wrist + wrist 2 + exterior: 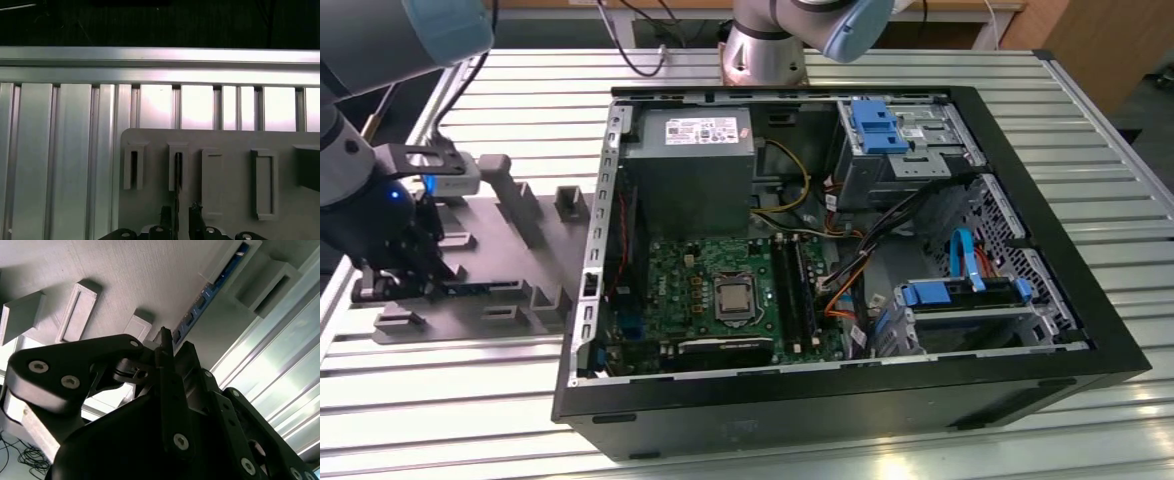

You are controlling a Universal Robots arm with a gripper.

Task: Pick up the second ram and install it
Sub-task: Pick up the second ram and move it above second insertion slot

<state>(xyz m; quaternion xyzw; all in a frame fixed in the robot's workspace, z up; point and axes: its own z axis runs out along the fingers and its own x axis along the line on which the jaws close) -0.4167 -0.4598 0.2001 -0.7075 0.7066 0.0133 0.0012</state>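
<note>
While poised low over grey holder [507, 262], straddles second ram [192, 312] standing edgewise in its slot, gripper [179, 210] unclenched, jaws slightly apart.

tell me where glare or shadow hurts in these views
Exterior view: the table slats glare pale, while parts inside the computer case lie in dark shadow. Second wrist view: the tool is a dark silhouette against the grey fixture; the second ram shows blue; slats blow out white. First wrist view: some slats wash out white, and beyond the table all is black.
</note>
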